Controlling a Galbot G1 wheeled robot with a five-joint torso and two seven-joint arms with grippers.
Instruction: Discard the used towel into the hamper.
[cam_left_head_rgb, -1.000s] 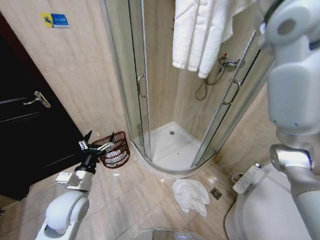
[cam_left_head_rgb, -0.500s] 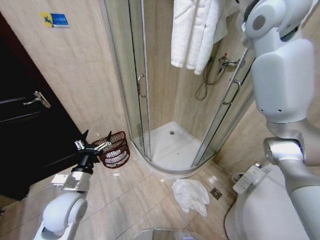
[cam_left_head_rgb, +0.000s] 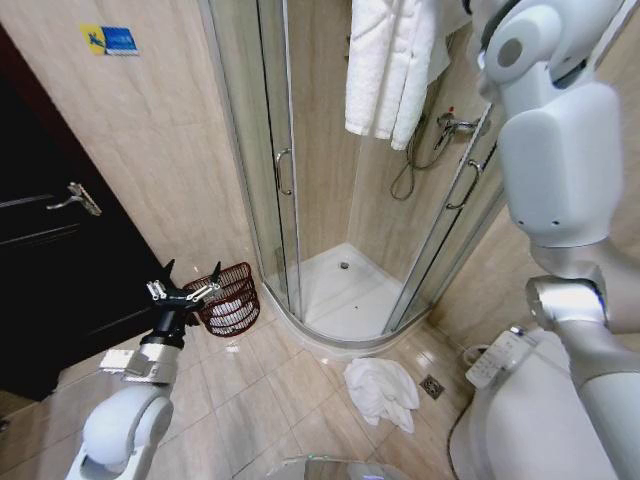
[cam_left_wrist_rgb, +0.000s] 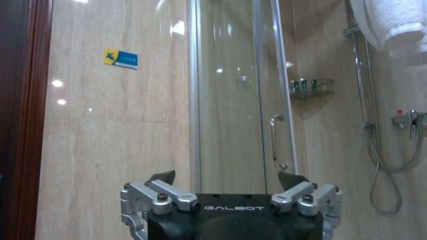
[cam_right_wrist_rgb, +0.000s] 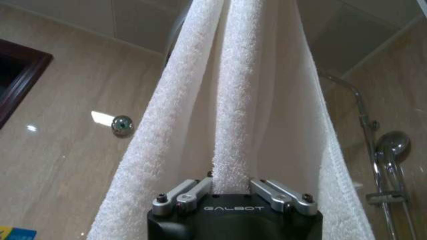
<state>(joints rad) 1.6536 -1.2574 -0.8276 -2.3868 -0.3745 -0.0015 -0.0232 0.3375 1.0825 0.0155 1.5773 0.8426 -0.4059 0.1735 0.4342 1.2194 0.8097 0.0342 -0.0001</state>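
Head view: the hamper sits far left by the shower, and the left gripper hovers beside it. Left wrist: its fingers are spread, idle. Right wrist: the right gripper pinches the hanging towel to pull it down.

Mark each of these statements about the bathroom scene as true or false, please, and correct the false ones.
1. The right gripper is shut on the hanging towel. True.
2. The hamper stands inside the shower. False: it stands on the floor tiles outside, by the glass door.
3. The left gripper is open and holds nothing. True.
4. The crumpled towel lies in the hamper. False: it lies on the floor near the shower base.
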